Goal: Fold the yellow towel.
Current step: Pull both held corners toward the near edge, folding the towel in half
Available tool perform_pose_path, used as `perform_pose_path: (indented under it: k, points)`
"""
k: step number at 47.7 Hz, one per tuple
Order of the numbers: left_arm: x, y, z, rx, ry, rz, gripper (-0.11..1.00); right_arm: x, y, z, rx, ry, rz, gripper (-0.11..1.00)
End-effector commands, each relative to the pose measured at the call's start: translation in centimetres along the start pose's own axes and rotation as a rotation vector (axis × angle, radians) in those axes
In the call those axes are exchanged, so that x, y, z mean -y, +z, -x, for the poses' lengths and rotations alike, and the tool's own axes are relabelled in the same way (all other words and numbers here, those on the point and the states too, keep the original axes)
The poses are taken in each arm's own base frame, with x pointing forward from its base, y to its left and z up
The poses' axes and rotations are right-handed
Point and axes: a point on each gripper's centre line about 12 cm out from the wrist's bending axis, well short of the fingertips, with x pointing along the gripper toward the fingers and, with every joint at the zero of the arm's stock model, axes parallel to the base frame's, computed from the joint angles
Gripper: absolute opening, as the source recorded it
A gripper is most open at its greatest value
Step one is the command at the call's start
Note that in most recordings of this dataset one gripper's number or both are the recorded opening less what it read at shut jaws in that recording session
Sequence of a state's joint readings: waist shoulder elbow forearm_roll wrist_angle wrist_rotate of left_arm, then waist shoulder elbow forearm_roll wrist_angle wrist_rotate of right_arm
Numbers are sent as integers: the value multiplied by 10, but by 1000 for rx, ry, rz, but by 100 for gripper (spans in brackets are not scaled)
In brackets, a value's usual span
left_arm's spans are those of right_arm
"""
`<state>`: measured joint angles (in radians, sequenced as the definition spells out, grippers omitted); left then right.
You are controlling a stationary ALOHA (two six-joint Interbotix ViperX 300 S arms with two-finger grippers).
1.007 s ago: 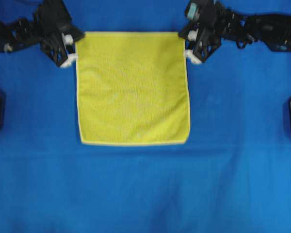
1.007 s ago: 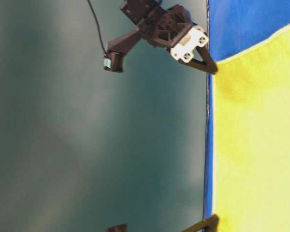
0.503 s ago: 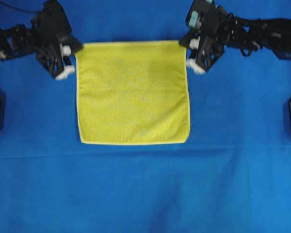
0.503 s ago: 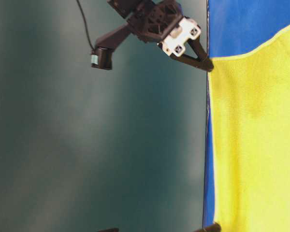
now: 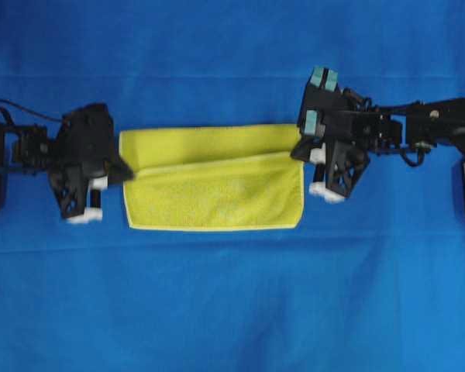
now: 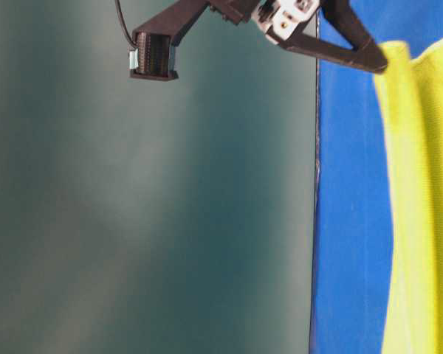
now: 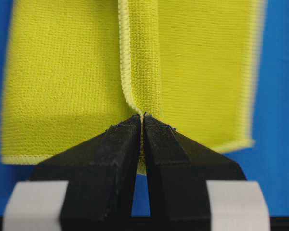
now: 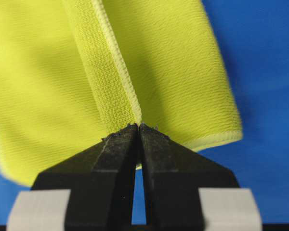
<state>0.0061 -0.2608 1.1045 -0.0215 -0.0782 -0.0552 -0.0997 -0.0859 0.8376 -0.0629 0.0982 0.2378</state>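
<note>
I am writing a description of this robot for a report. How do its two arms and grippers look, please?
Both arms are black, with open lattice-like housings near the wrists. The left gripper and right gripper each have two black wedge-shaped fingers that taper to thin tips, mounted on white blocks. The right arm carries small teal parts near its wrist. A thin black cable runs along the left arm.

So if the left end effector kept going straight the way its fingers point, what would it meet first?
The yellow towel itself: the left end effector is already shut on its hemmed edge, and the rest of the cloth stretches straight ahead. Beyond the far hem is only blue table cover, though depth is hard to judge.
</note>
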Motion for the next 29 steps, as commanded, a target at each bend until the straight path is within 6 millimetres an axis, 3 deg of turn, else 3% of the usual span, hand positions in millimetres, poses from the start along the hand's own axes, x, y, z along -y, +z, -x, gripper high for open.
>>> perform_pose_path:
  k: [1,12,29]
  points:
    - [19,5,-1,12,-50,-8,2,-19,4,5,22,42,16,2]
    - [49,3,-4,-9,-128,-22,2,-49,-3,5,7,103,8,2]
    - [48,4,-9,-17,-120,-13,2,-53,-4,2,1,109,-5,2]
